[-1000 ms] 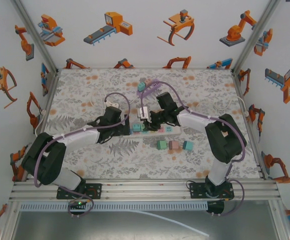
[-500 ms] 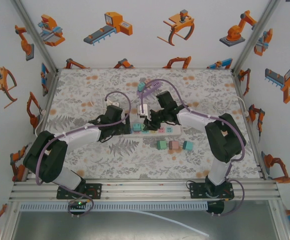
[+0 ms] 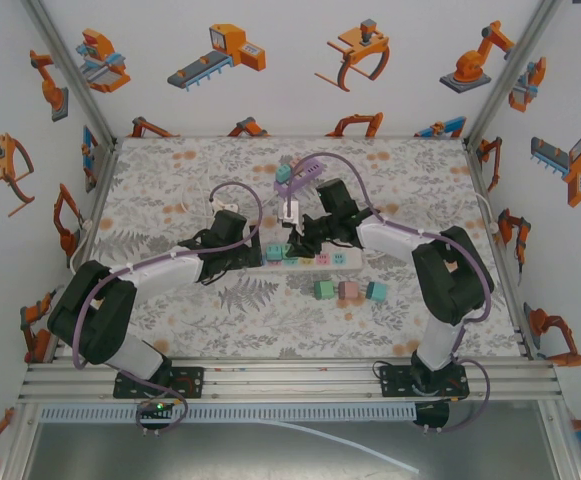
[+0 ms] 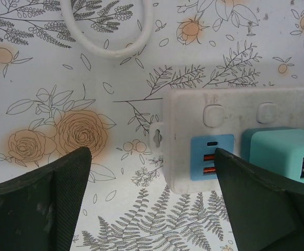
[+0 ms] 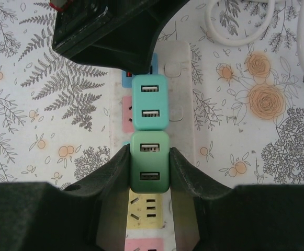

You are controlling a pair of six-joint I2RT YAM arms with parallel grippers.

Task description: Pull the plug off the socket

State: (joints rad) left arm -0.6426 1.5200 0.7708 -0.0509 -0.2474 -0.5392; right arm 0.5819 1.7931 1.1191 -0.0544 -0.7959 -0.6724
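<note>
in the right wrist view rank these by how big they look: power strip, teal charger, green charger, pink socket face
1. power strip
2. green charger and teal charger: they look nearly alike, too close to rank
3. pink socket face, partly hidden

1. My right jaws have shifted slightly rightward along the power strip (image 3: 338, 259) and now clamp the darker green plug (image 5: 149, 162).
2. My left jaws stayed near the strip's end.

The green two-port plug (image 5: 149, 161) is being pulled out of the flat white socket strip (image 5: 182, 99).
</note>
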